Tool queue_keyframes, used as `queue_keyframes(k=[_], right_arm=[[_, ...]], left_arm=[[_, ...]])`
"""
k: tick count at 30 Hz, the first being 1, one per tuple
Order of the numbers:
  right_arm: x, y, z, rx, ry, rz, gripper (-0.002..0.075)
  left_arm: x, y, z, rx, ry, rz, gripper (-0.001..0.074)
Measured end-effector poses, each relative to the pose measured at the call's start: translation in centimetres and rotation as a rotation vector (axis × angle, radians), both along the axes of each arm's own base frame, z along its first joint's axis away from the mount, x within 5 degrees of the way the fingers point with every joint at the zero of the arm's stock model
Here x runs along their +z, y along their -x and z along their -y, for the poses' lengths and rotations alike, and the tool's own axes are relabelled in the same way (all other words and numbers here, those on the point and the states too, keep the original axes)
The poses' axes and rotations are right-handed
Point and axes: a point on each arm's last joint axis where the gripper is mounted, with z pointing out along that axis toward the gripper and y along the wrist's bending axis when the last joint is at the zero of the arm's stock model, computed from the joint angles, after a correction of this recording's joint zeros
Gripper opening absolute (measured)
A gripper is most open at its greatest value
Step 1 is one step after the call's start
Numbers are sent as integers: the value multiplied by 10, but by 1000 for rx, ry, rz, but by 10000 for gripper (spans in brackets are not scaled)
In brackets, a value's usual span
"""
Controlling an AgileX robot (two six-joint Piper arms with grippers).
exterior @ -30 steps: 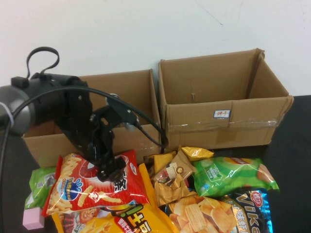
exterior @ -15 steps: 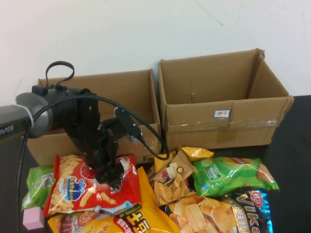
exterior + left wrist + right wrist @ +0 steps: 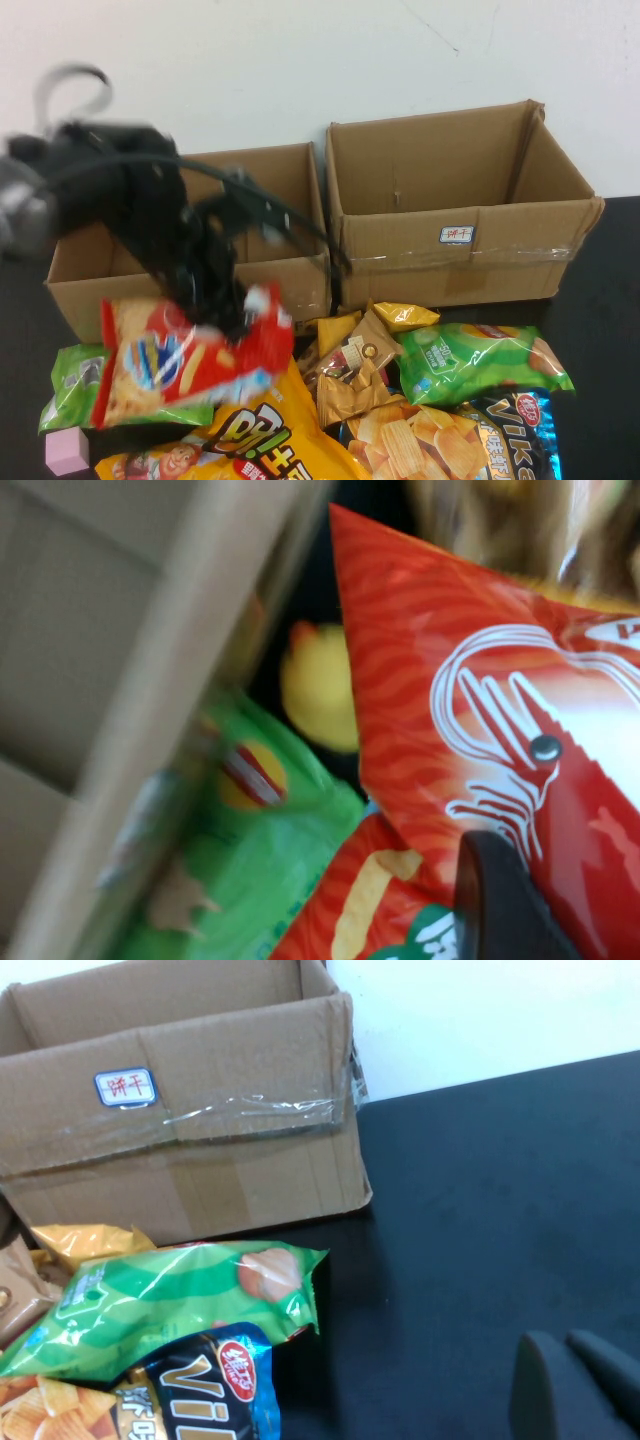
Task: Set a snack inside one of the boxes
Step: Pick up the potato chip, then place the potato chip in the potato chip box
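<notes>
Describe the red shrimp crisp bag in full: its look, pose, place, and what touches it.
The red crisp bag is glossy foil with yellow sticks and a blue badge; the left wrist view shows a white shrimp outline. It hangs tilted above the snack pile, before the left cardboard box, pinched near its top edge by the left gripper. The right gripper is away over bare table.

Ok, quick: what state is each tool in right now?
Left tool: closed on the red snack bag, lifted in front of the left box.
Right tool: low over bare dark table, holding nothing; looks shut.
</notes>
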Motion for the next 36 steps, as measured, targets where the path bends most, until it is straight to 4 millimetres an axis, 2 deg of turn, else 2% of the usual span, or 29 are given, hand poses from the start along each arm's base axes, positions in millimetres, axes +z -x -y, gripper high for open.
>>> queue_keyframes(k=[6, 9, 11, 13, 16, 21, 26, 29, 31, 33, 35, 36], right_arm=[[0, 0, 0, 0, 0, 0, -1], [0, 0, 0, 0, 0, 0, -1], [0, 0, 0, 0, 0, 0, -1], [0, 0, 0, 0, 0, 0, -1], [0, 0, 0, 0, 0, 0, -1], [0, 0, 0, 1, -8, 0, -1], [1, 0, -3, 6, -83, 3, -1], [2, 0, -7, 7, -263, 6, -1], [5, 0, -11, 12, -439, 8, -1], [7, 0, -15, 19, -580, 10, -1], [9, 0, -16, 22, -652, 12, -1], [9, 0, -17, 23, -668, 13, -1]], left_arm=[[109, 17, -1, 89, 218, 340, 182], [148, 13, -5, 170, 333, 527, 181], [159, 3, -12, 258, 401, 604, 181], [157, -11, -19, 327, 434, 648, 181], [135, -40, -29, 405, 441, 671, 181], [73, -91, -34, 510, 454, 668, 181], [20, -118, -32, 545, 434, 652, 178], [-1, -126, -31, 553, 423, 644, 253], [-9, -129, -31, 557, 418, 640, 337], [-9, -129, -31, 561, 421, 638, 417], [4, -124, -31, 555, 425, 633, 440], [15, -118, -32, 549, 428, 627, 429]])
